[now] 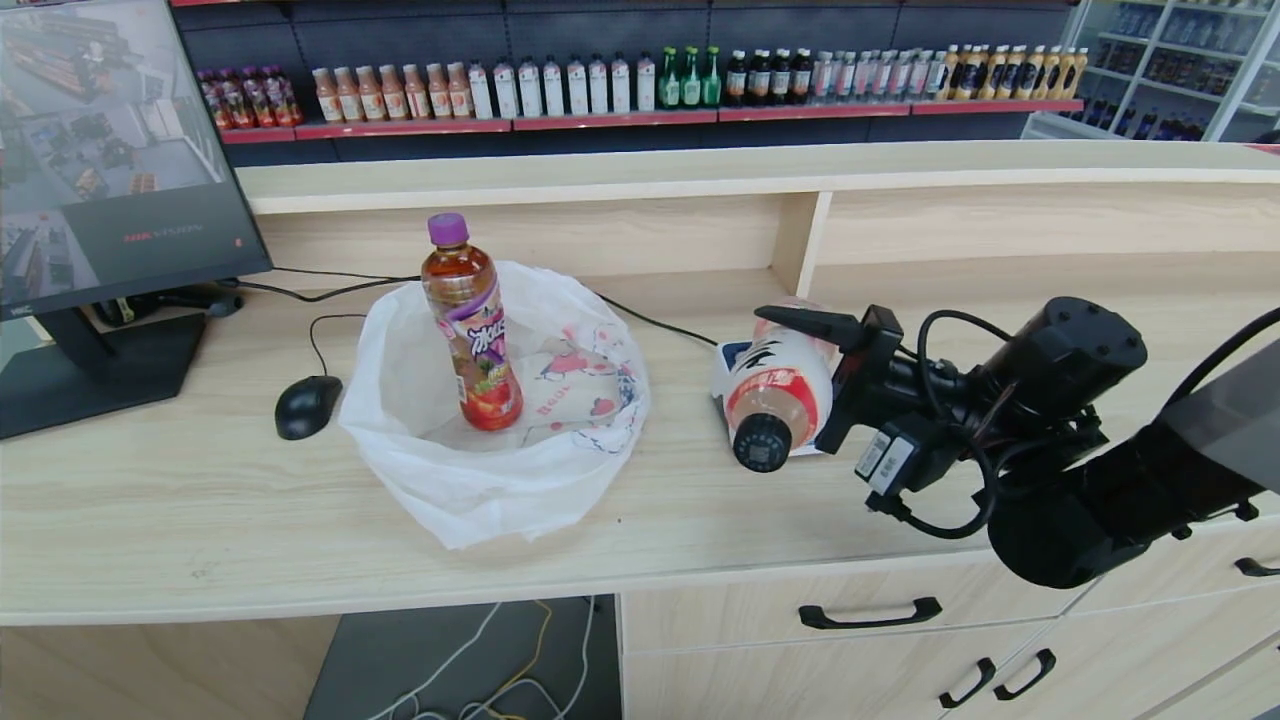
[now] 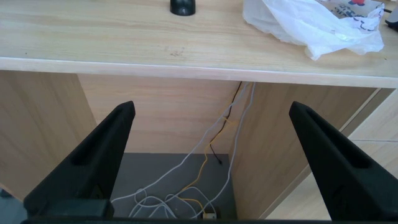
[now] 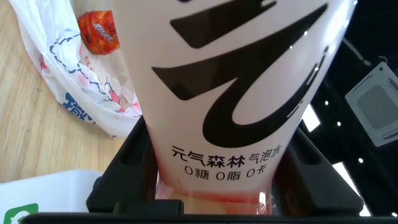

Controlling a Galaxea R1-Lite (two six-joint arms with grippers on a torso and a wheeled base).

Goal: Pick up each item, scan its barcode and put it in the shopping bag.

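White-labelled drink bottle [image 1: 778,392] is clamped in the right gripper [image 1: 800,375], held level over the table [image 1: 200,500], cap aimed at seven o'clock. The shopping bag [image 1: 420,470] is found at nine o'clock of it; the left gripper [image 2: 211,109] is spread wide, in front of the table edge.

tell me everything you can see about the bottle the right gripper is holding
The bottle looks like plastic under a white label with bold black brush strokes, small print and a red band near its black cap. It lies roughly sideways, cap toward the near edge of the counter, clamped across its body by the right gripper. It is over a white device, right of the shopping bag; whether it touches the device is unclear.
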